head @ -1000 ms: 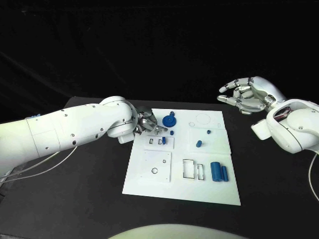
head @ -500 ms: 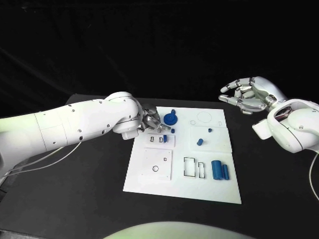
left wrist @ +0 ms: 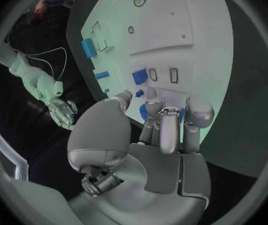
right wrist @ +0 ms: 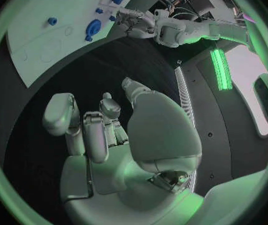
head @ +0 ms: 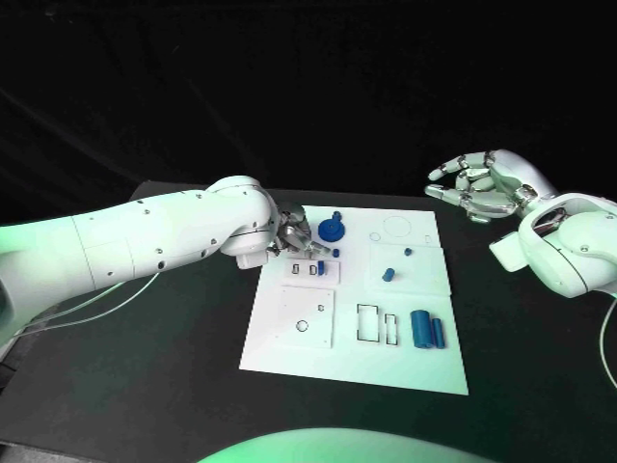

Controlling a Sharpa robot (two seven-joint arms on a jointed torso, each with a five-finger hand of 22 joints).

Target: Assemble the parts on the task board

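**Left hand works at the far edge of the task board**

The white task board (head: 350, 318) lies mid-desk, small blue parts (head: 422, 330) scattered on it. A round blue part (head: 331, 231) sits at the board's far-left corner, just beside the left hand (head: 292, 238), whose curled fingers hold nothing yet. A loose pinch could let a part drop short of its slot. The right hand (head: 482, 185) hovers well apart, fingers curled, empty.

A black table (head: 142, 386) stands before a black backdrop (head: 308, 87).
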